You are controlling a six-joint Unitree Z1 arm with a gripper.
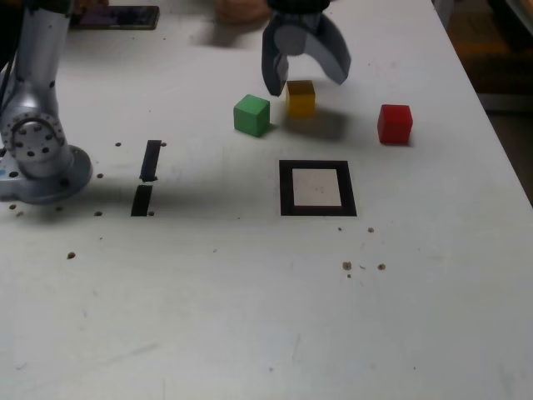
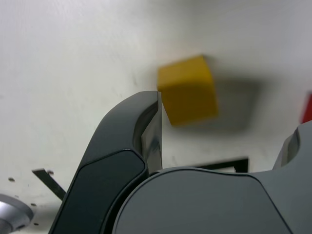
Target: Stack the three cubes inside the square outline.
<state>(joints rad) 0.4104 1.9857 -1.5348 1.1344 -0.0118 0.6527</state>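
One broad white tabletop (image 1: 191,275) carries everything, its open middle presumably giving the arm room to work. On it lies the roughly square black tape frame with a pale centre (image 1: 318,210), likely the marked spot for the tower; no cube is inside. Above hangs the grey curved two-finger gripper (image 1: 305,73), jaws spread wide and holding nothing, passing over the small solid yellow cube (image 1: 301,99). That cube sits on the table beyond the frame, between the small green cube (image 1: 251,115) and the small red cube (image 1: 395,124). All three are apart, which should leave the fingers space. As for pointing, a cube has no long axis; in the wrist view the yellow one's edges look turned slightly off the jaws' line, though blur there makes the exact angle hard to judge.
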